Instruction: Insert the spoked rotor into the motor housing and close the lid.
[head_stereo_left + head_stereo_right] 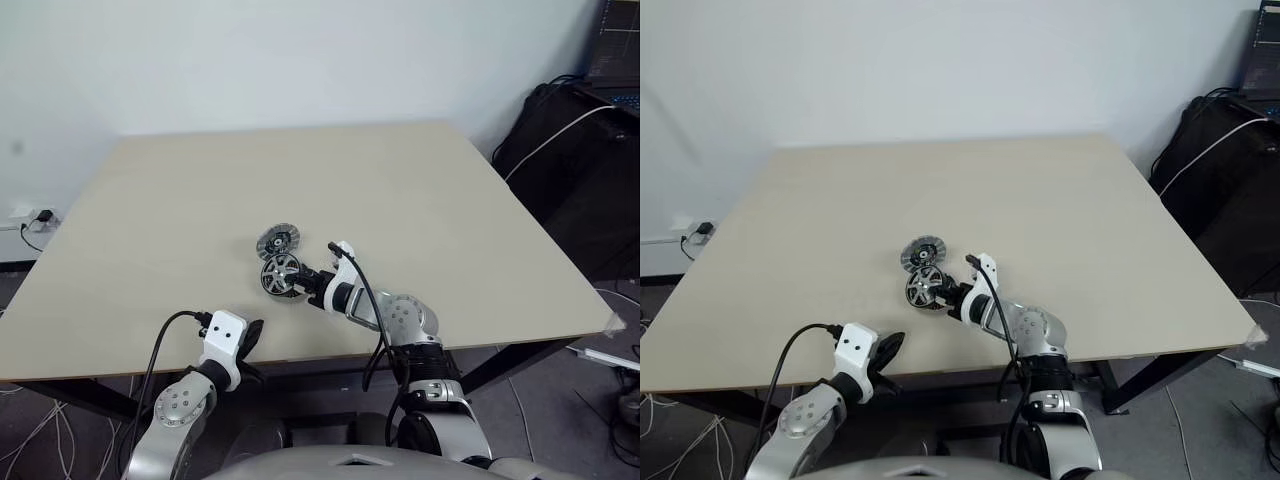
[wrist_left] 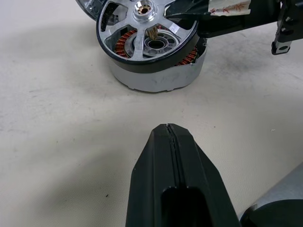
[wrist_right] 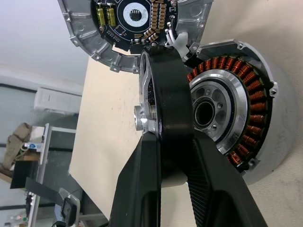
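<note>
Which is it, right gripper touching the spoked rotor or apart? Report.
Touching. The right wrist view shows the right gripper with a finger on each face of the spoked rotor, clamping it.

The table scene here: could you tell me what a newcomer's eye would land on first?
Mid-table, the right pincer holds the spoked rotor tilted over the motor housing, whose copper windings show through the spokes. The lid lies just behind, touching it. The left pincer hovers shut at the table's near edge.

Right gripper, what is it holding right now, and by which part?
The right gripper holds the spoked rotor edgewise, fingers pinching across its dark rim, at the motor housing. The left gripper is shut on nothing.
</note>
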`<state>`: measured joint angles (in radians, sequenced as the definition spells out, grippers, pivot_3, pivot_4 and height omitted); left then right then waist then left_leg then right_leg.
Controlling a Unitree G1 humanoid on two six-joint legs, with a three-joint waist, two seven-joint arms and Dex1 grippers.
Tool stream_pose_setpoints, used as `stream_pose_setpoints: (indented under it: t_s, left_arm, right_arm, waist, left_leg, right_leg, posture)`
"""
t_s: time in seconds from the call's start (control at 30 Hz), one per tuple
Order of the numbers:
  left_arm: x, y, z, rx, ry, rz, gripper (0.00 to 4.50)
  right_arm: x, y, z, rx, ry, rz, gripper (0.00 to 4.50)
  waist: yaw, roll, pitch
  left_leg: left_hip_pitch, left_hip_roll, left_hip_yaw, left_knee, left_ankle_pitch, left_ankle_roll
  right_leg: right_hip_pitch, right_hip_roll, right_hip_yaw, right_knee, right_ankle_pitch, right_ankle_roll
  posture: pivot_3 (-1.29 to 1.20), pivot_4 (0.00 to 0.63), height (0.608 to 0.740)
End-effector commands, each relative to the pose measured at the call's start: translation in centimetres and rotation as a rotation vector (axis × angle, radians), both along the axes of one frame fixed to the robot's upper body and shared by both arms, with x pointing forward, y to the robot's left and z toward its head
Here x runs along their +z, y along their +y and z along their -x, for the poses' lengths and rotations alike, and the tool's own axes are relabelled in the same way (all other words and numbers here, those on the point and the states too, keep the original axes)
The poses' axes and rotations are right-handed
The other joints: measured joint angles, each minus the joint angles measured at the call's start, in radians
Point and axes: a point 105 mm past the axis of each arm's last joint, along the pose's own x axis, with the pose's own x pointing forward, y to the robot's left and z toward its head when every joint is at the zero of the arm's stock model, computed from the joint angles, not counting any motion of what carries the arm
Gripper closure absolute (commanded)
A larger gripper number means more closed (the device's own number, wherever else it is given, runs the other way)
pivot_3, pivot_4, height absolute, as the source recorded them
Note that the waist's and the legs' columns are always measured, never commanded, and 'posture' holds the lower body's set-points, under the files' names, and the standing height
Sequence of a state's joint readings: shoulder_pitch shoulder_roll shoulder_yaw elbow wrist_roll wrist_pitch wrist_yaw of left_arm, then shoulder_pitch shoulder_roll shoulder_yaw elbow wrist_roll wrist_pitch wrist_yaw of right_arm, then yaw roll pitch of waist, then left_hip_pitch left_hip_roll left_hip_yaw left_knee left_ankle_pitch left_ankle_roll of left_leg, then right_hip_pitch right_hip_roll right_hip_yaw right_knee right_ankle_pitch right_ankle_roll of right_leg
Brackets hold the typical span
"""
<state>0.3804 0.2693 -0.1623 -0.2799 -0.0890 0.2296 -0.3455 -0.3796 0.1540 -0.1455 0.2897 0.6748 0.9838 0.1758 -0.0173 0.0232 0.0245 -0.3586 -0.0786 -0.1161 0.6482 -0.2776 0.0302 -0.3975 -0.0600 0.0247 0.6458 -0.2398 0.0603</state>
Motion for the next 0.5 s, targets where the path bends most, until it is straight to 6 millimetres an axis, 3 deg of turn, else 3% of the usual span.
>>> stream_pose_setpoints:
  t_s: [0.03,0.2,0.5]
  left_arm:
    - [1.6,0.0,-0.6,-0.004,-0.069,0.003,4.5]
    - [1.6,0.0,-0.6,-0.002,-0.068,0.005,4.5]
    - [1.6,-0.3,-0.8,-0.008,-0.067,0.01,4.5]
  right_arm:
    - [0.8,-0.1,-0.7,-0.023,-0.03,-0.012,4.07]
    - [0.6,-0.6,-0.9,-0.043,-0.024,-0.01,4.07]
    - [0.7,-1.7,-1.2,-0.085,-0.023,-0.004,1.12]
  waist:
    - [0.0,0.001,0.0]
    - [0.001,0.001,-0.001]
    - [-0.003,0.004,-0.005]
  left_leg:
    - [0.0,0.0,0.0,0.0,0.0,0.0]
    - [0.0,0.0,0.0,0.0,0.0,0.0]
    - [0.0,0.0,0.0,0.0,0.0,0.0]
  right_leg:
    - [0.0,0.0,0.0,0.0,0.0,0.0]
    - [0.0,0.0,0.0,0.0,0.0,0.0]
    - [0.0,0.0,0.0,0.0,0.0,0.0]
  posture:
    - [0.0,0.0,0.74]
    - [0.0,0.0,0.74]
    - [0.0,0.0,0.74]
